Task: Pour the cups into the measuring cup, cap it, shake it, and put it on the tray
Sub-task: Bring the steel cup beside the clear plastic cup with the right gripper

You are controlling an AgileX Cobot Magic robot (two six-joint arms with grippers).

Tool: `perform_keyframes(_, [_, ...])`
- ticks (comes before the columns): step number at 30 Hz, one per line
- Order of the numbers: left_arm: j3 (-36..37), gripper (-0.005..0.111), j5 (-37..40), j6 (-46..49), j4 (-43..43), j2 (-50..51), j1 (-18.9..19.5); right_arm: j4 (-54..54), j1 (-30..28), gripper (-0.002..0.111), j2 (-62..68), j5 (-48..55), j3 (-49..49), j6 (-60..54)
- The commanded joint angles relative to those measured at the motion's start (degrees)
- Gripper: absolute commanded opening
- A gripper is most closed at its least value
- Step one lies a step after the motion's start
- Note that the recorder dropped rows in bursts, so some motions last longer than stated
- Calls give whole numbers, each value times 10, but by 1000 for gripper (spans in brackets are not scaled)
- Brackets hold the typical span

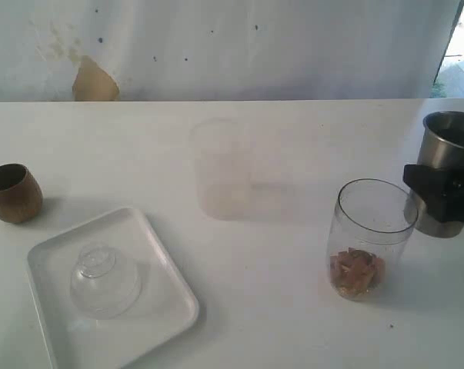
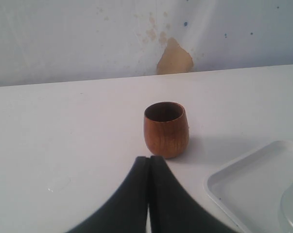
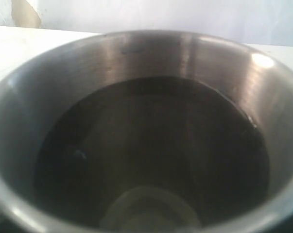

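Far left, the wooden cup (image 1: 12, 192) stands alone on the worktop (image 1: 278, 323), and your left gripper (image 2: 149, 161) sits just short of it, jaws pressed together. Next comes the tray (image 1: 166, 269), carrying the dome lid (image 1: 105, 280). The measuring cup (image 1: 370, 231) is right of centre, probably light and tippy. Your right gripper (image 1: 441, 192) clamps the steel tumbler (image 1: 447, 138) mid-wall. It's slick and holds liquid, so tilt gently.

dome lid (image 1: 105, 280) on tray (image 1: 168, 298), measuring cup (image 1: 368, 238) right.
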Motion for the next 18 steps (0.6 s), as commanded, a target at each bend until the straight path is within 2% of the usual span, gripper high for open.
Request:
perform_keyframes(1, [2,0,-3,-1,0,-3,0,-1,-1,0,-3,-63,0,5])
perform_keyframes(18, [2,0,-3,-1,0,-3,0,-25,-1,0,-3,-50,0,21])
